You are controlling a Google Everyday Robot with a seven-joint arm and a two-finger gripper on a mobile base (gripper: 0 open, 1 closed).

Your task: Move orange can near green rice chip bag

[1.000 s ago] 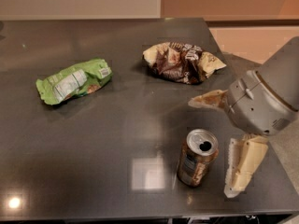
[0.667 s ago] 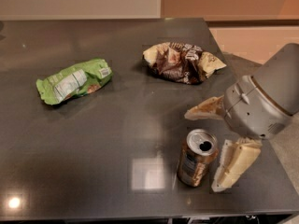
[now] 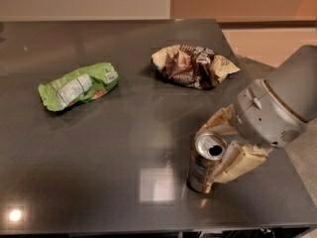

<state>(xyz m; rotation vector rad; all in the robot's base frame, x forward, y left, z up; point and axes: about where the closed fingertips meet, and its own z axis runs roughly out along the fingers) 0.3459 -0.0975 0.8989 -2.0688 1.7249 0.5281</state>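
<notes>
The orange can (image 3: 202, 168) stands upright on the dark table (image 3: 124, 148) at the front right, with its silver top open. My gripper (image 3: 212, 153) reaches in from the right, open, with one cream finger (image 3: 214, 124) behind the can and the other (image 3: 240, 163) on its front-right side. Both fingers sit close against the can's upper part. The green rice chip bag (image 3: 78, 86) lies flat at the left of the table, far from the can.
A crumpled brown-and-cream snack bag (image 3: 193, 66) lies at the back right, behind the gripper. The table's right edge (image 3: 292, 182) runs just past the arm and its front edge is close below the can.
My gripper has moved left onto the can and its fingers have drawn closer together around it. The can has shifted slightly back and left; both bags have not moved.
</notes>
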